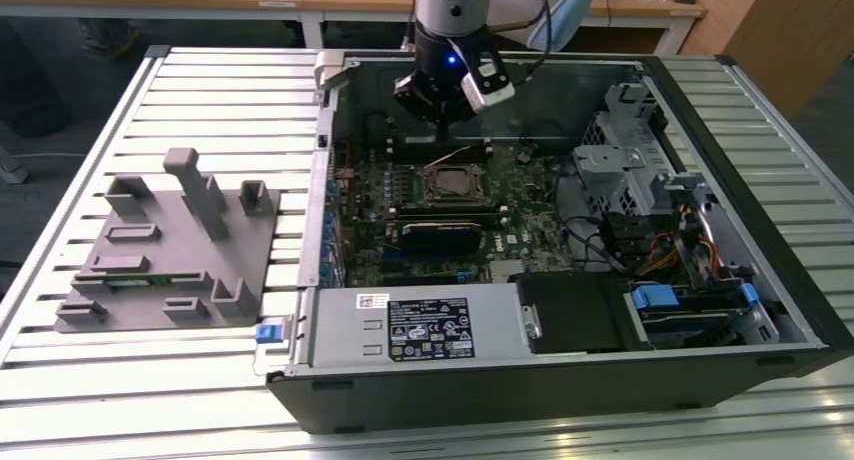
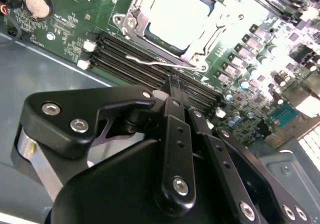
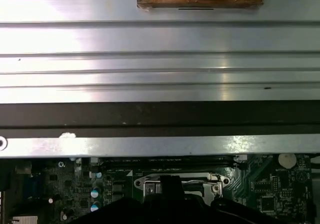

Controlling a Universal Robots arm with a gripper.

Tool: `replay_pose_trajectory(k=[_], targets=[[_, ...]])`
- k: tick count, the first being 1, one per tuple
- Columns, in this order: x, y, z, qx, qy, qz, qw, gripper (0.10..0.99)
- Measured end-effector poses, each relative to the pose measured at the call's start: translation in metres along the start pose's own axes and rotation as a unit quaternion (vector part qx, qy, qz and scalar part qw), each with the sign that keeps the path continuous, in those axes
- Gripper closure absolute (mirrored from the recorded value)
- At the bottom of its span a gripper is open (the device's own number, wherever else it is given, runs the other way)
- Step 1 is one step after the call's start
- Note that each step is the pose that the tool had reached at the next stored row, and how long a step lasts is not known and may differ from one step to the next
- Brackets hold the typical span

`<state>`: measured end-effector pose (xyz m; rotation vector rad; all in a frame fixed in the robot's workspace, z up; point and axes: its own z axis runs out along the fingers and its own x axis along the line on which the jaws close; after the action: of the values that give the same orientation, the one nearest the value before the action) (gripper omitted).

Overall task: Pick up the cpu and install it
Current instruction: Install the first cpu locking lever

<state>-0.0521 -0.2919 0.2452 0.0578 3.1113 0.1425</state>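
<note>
cpu [image 2: 176, 15] already sits in the motherboard socket [image 1: 454, 185], pale top showing inside the metal frame, so placement looks done; whether the retention lever [image 2: 150, 61] is latched, cannot tell. End effector [image 1: 445, 132] hovers just above the board, the socket a little ahead of and below its tip; fingers look pressed together, holding nothing. Around: RAM slots [image 2: 135, 59] directly under the tip, drive cage [image 1: 627, 170] off to one side, grey fixture [image 1: 167, 250] outside the case [image 1: 561, 380] on the counter [image 1: 200, 90]. Nothing blocks the socket.

From high in front, we look down on the open computer case [image 1: 561, 230]. Both wrist views sit close above its motherboard [image 2: 65, 19], sharing the socket [image 3: 180, 184].
</note>
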Motion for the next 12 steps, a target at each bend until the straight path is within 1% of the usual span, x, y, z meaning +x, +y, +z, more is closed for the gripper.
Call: replay_pose_trajectory(k=[9,12], targets=[[-0.0061,-0.0003,0.0059,0.0,0.0,0.0,1.0,0.98],[-0.0071,-0.0005,0.0082,0.0,0.0001,-0.001,1.0,0.98]])
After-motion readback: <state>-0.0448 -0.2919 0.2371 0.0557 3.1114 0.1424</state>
